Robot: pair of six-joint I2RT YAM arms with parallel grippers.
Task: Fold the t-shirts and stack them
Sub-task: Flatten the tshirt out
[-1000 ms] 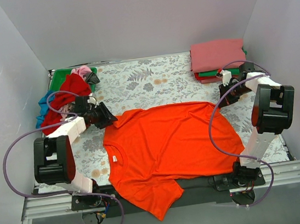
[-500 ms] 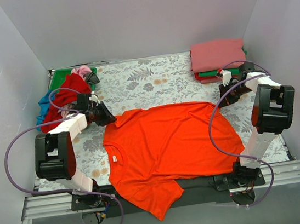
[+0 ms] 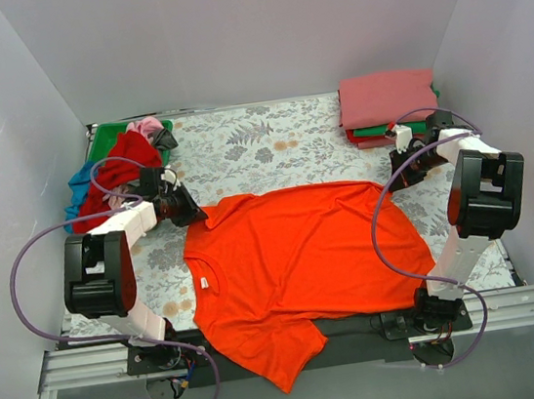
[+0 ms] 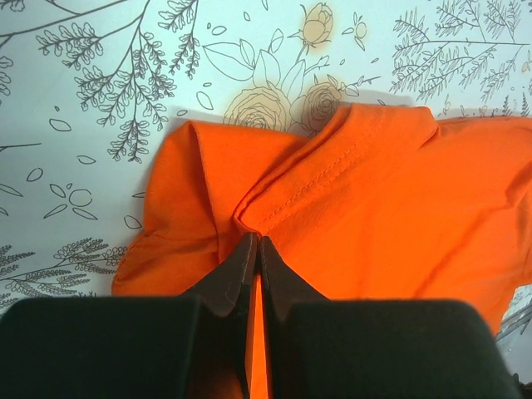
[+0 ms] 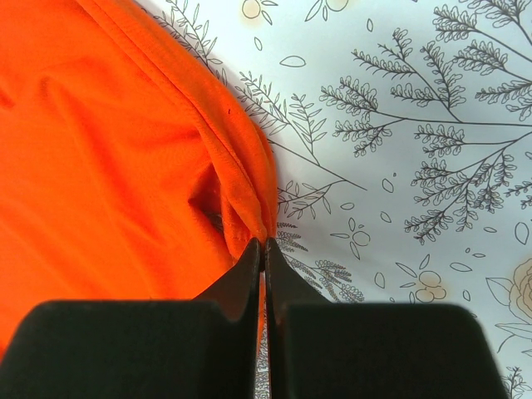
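A: Where's the bright orange-red cloth t-shirt [image 3: 304, 254]?
B: Spread on the worktop [image 3: 270, 145], nearer than the folded coral-topped stack [image 3: 387, 100]. My right jaws pinch its stack-side corner, left jaws the opposite one (both clamped).

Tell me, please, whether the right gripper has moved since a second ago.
No. The right gripper sits at the same spot just in front of the folded stack, jaws shut on the orange-red t-shirt.

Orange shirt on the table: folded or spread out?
Spread out. The orange shirt lies flat, only the near sleeve out; left gripper and right gripper pinch its far edge.
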